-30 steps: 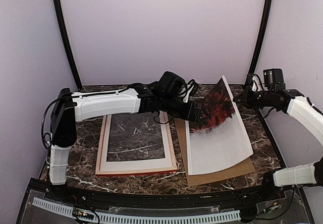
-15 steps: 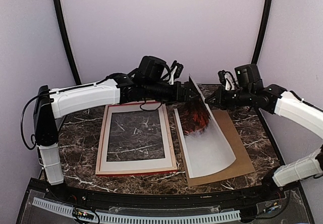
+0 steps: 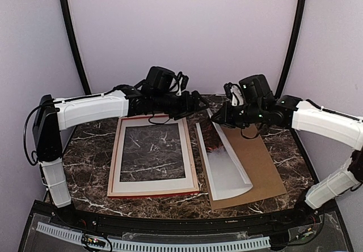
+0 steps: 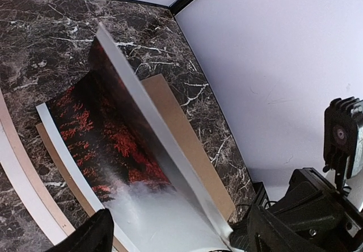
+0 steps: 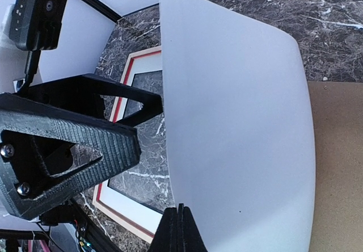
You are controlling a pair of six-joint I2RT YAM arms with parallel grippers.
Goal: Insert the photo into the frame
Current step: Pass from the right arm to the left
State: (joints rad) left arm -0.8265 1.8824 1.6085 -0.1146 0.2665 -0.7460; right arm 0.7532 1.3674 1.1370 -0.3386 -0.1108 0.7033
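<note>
The photo (image 3: 226, 162) stands curled on its left long edge over the brown backing board, its red foliage side turned towards the left arm (image 4: 113, 144) and its white back towards the right arm (image 5: 238, 121). My right gripper (image 3: 219, 118) (image 5: 181, 229) is shut on the photo's raised far edge. Just left of that edge, my left gripper (image 3: 198, 105) (image 4: 187, 238) is open, its jaws wide apart with nothing between them. The red frame (image 3: 154, 194) (image 5: 131, 64) lies flat to the left with a cream mat in it.
The brown backing board (image 3: 266, 161) (image 4: 187, 144) (image 5: 340, 167) lies flat under and to the right of the photo. The dark marble table (image 3: 91, 172) ends at walls on the left, right and back. Both arms meet over the table's far middle.
The right gripper has carried the photo's raised edge leftward, curling the sheet more upright. The left arm has pulled back and to the left, and its jaws have narrowed slightly.
</note>
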